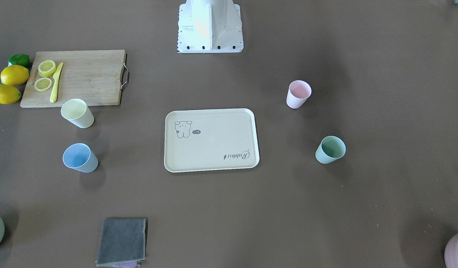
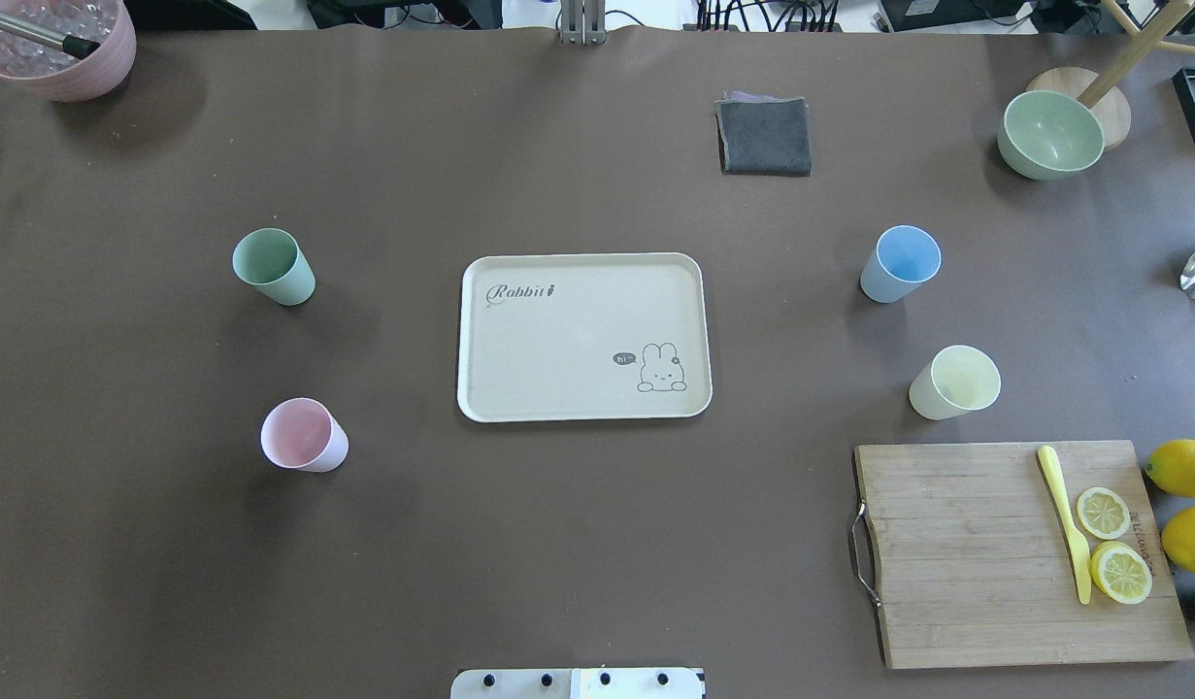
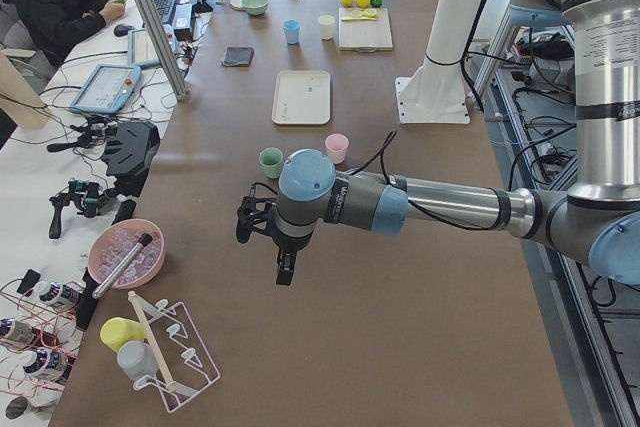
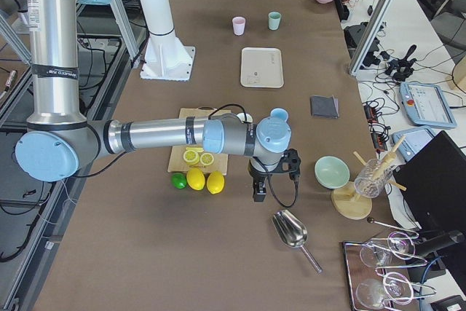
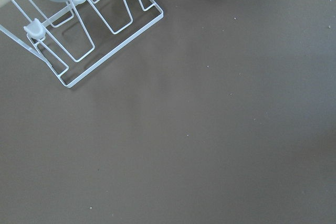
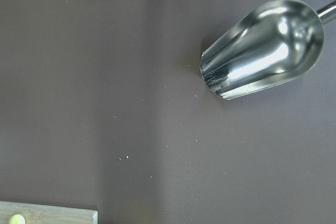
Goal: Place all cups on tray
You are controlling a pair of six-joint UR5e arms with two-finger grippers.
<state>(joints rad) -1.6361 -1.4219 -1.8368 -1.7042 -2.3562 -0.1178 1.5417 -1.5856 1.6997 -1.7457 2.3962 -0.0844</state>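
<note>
Cups, 4, all stand on the table off the tray (image 2: 558, 330). Pink cup (image 2: 304, 435) and green cup (image 2: 273, 266) lie on the left gripper's (image 3: 284, 265) side. Yellow cup (image 2: 954, 382) and blue cup (image 2: 900, 263) lie on the right gripper's (image 4: 258, 190) side. Both grippers hang well apart from them, and I cannot tell their finger spread.
</note>
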